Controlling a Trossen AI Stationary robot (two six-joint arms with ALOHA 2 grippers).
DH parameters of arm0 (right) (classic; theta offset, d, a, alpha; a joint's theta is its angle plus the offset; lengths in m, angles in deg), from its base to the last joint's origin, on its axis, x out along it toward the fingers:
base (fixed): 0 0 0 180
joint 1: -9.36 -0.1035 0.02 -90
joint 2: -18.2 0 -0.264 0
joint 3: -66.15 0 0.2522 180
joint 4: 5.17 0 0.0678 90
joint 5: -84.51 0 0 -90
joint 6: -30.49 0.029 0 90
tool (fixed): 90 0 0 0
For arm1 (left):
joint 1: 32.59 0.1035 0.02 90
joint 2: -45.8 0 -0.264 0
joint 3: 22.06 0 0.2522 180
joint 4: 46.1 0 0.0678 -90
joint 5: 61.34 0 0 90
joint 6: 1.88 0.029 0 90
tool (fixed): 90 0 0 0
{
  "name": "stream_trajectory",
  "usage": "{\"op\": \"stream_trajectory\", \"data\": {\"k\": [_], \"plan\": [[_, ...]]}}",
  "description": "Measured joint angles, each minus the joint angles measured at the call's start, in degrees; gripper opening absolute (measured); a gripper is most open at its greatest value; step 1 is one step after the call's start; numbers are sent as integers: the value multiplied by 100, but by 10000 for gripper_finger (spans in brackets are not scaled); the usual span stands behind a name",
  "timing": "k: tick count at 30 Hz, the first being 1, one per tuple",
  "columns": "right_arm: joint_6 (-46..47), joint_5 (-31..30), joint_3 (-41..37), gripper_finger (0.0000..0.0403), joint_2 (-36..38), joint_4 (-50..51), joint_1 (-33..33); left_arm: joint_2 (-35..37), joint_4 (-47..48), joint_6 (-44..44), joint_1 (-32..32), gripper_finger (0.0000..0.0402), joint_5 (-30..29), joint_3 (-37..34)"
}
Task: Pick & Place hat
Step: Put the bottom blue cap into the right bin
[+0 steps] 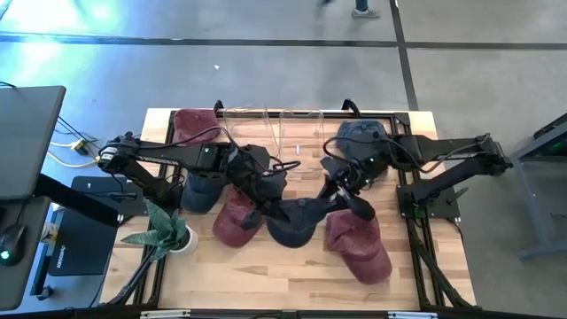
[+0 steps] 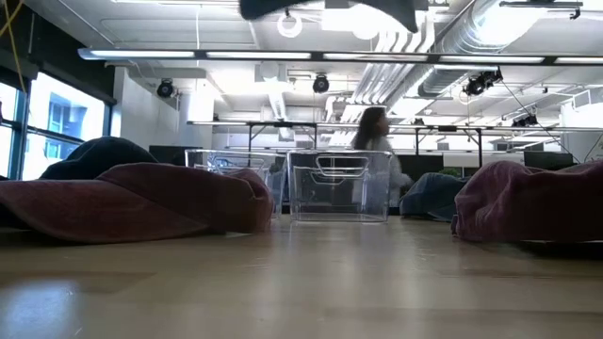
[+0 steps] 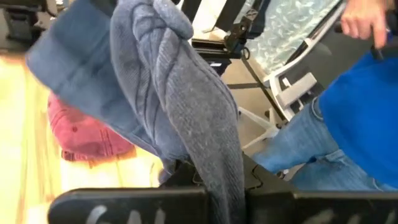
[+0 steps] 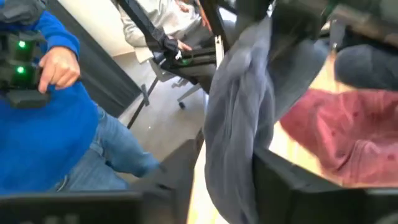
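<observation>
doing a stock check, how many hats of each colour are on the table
maroon hats: 3
blue hats: 3, counting the dark blue hat held between the left hand and the right hand
total: 6

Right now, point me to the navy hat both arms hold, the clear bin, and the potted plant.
navy hat (image 1: 297, 226): high view, on its crown, between the two arms.
clear bin (image 2: 341, 185): low view, on its front wall.
potted plant (image 1: 164, 226): high view, on its leaves.
</observation>
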Motion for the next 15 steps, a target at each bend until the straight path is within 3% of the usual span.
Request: {"op": "stream_trajectory", "data": {"k": [3,6,10,15], "plan": [[-230,239,0,215,-214,-81,63,0,0,3,38,2,-179,0],[-570,642,-3,249,-482,-191,40,0,44,-41,141,1,-211,-2],[-567,1076,-9,252,-674,-447,21,0,211,-68,320,1,-209,-2],[27,1764,-9,224,-664,-404,34,95,335,-148,426,1,37,-3]]}}
